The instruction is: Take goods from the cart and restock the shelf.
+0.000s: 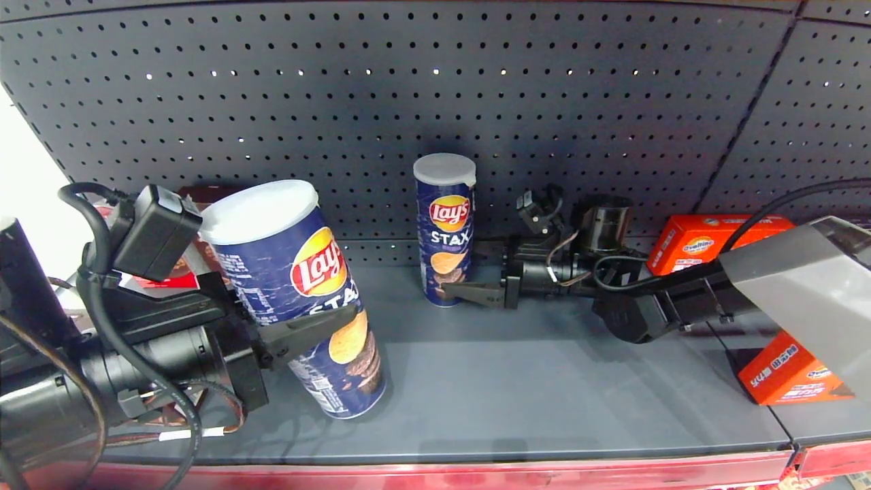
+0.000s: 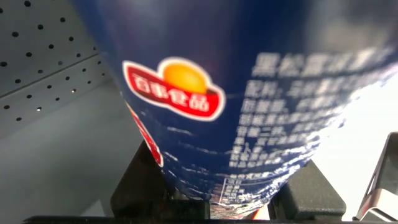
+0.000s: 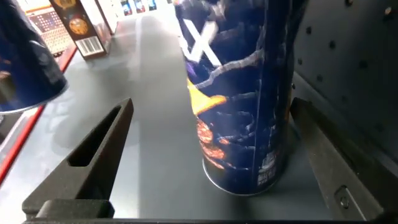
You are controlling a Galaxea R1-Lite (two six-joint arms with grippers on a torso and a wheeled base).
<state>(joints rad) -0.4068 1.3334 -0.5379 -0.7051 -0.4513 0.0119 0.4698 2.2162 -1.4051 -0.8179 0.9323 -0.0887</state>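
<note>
Left claw (image 1: pixel 309 320) is clamping a tall cardboard tube, the tilted can (image 1: pixel 292 286), dark blue and glossy with a pale plastic lid. It is leaning with its top toward the left, and its base is sitting on or just above the shelf (image 1: pixel 510 381); contact is hard to make out. One black wedge finger is crossing the can's front, the other is hiding behind it. In the left wrist view the tilted can (image 2: pixel 236 93) is sitting between both pads above the left claw (image 2: pixel 224 199). Right claw (image 1: pixel 459 269) is standing wide open, straddling the upright can (image 1: pixel 446 231), which is standing near the grey pegboard (image 1: pixel 408 82). In the right wrist view the right claw (image 3: pixel 211 106) is showing one finger close beside the upright can (image 3: pixel 242 112) and the other apart. The shelf is looking smooth, matte and grey. Two orange boxes (image 1: pixel 708 241) are lying at right, the nearer partly covered by the arm. A dark box (image 1: pixel 211 194) is peeking out behind the tilted can, mostly hidden.
</note>
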